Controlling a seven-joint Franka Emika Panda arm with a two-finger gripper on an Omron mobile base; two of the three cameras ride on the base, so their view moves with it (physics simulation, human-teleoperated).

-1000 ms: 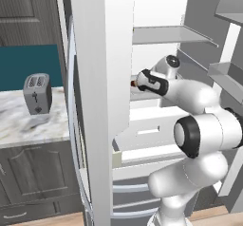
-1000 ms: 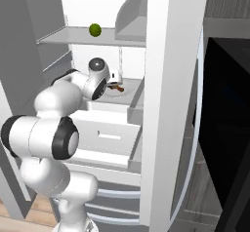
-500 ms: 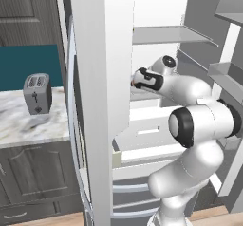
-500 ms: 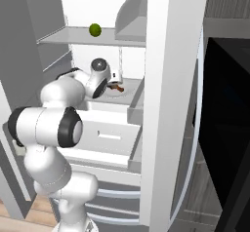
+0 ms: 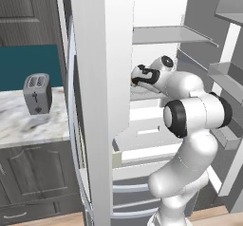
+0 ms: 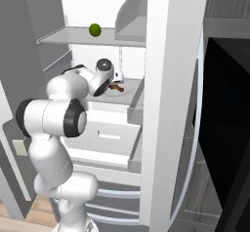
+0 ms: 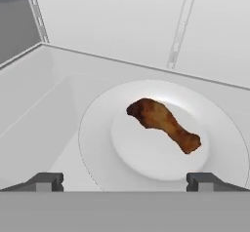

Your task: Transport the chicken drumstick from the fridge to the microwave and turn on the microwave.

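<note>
The chicken drumstick (image 7: 163,124) is orange-brown and lies on a white plate (image 7: 97,128) on a shelf inside the fridge (image 6: 166,80). My gripper (image 7: 126,182) is open just in front of the plate, its two dark fingertips (image 7: 46,181) spread wider than the drumstick and touching nothing. From the right base view the drumstick (image 6: 116,87) sits just beyond my gripper (image 6: 118,79). In the left base view the gripper (image 5: 135,78) is partly hidden behind the fridge door (image 5: 99,78). The black microwave (image 6: 228,124) is to the right of the fridge.
A green lime (image 6: 95,29) rests on the shelf above the plate. White drawers (image 6: 107,138) stick out below my arm. A grey toaster (image 5: 38,93) stands on the marble counter (image 5: 23,125) left of the fridge. An open door flanks the arm on each side.
The arm has stretched deeper into the fridge, bringing the hand closer to the plate and drumstick. The jaws stayed open and the drumstick has not moved.
</note>
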